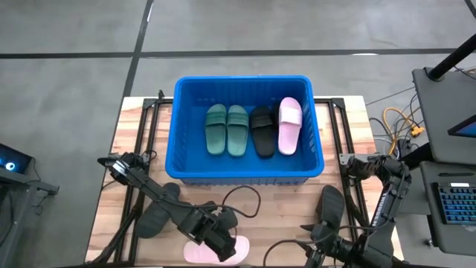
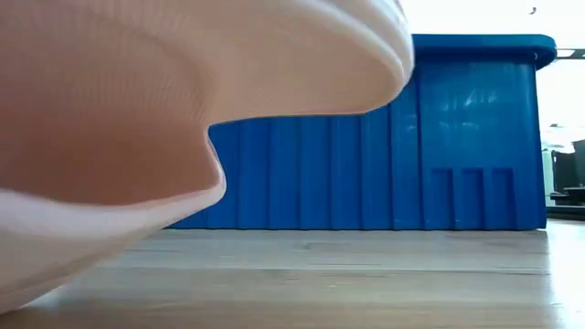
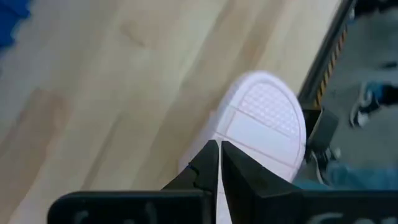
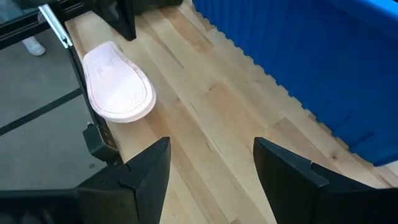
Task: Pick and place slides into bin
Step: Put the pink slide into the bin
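The blue bin (image 1: 245, 173) stands at the table's middle back and holds two dark green slides (image 1: 227, 129), a black one (image 1: 262, 131) and a pale pink one (image 1: 289, 125). A second pale pink slide (image 1: 195, 253) lies sole up at the table's front edge; it also shows in the right wrist view (image 4: 118, 87) and fills the low view (image 2: 137, 119). My left gripper (image 3: 219, 163) is shut directly over this slide. My right gripper (image 4: 211, 180) is open and empty above the table, right of the pink slide and in front of the bin (image 4: 311, 56). My left gripper comes at the pink slide from above with its shut fingertips (image 3: 208, 158) over the upturned sole, short of the rounded end (image 3: 267, 115). The fingers do not touch the slide.
A charcoal slide (image 1: 158, 212) lies at the front left and another dark slide (image 1: 332, 207) at the front right, near my right arm. Black frame rails (image 1: 149, 134) run along both sides of the bin. Bare wood lies between the bin and the front edge.
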Motion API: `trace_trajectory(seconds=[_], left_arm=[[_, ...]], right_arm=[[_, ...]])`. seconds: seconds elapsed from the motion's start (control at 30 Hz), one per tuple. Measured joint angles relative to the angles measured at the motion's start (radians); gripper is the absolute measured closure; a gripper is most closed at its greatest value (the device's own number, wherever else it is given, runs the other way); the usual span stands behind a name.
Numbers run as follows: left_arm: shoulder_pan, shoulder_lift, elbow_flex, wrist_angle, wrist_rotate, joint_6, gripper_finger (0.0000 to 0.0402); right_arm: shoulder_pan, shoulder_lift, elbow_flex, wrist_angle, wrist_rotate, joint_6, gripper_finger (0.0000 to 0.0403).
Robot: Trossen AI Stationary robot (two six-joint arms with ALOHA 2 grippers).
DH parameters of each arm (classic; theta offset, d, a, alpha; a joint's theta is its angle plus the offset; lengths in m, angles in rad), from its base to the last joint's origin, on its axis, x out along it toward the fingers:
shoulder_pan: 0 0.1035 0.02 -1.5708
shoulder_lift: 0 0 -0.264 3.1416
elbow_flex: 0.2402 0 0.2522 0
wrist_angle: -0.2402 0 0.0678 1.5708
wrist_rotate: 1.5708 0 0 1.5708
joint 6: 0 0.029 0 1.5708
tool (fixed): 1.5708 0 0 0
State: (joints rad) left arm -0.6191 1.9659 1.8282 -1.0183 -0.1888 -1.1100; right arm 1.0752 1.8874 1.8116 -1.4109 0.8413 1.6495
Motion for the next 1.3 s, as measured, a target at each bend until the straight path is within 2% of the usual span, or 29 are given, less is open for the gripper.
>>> trace_trajectory(seconds=[0.13, 0.33, 0.43, 0.53, 0.8, 0.97, 1.23, 1.3], left_arm=[[0.02, 0.007, -0.002, -0.005, 0.108, 0.047, 0.0362], [0.03, 0.007, -0.002, -0.004, 0.258, 0.043, 0.0265], [0.009, 0.007, -0.002, 0.082, 0.362, 0.05, 0.0219], [-0.022, 0.007, 0.0, 0.193, 0.424, 0.054, 0.0199], [-0.115, 0.008, 0.015, 0.234, 0.424, -0.01, 0.0225], [-0.159, 0.011, 0.016, 0.342, 0.428, -0.063, 0.0248], [-0.167, 0.015, 0.028, 0.371, 0.407, -0.092, 0.0292], [-0.167, 0.032, 0.04, 0.423, 0.406, -0.096, 0.0308]], right_arm=[[0.0, 0.0, 0.0, 0.001, 0.0, 0.0, 0.0184], [0.0, 0.0, 0.0, 0.002, 0.0, -0.001, 0.0184], [0.0, 0.0, 0.0, 0.002, 0.0, -0.009, 0.0184], [0.0, 0.0, -0.001, 0.002, 0.0, -0.011, 0.0184], [0.0, 0.0, -0.014, 0.003, -0.001, -0.012, 0.0184], [0.0, 0.0, -0.014, 0.004, -0.001, -0.015, 0.0184], [0.0, 0.0, -0.015, 0.007, -0.002, -0.047, 0.0184], [0.0, 0.0, -0.015, 0.007, -0.003, -0.05, 0.0184]])
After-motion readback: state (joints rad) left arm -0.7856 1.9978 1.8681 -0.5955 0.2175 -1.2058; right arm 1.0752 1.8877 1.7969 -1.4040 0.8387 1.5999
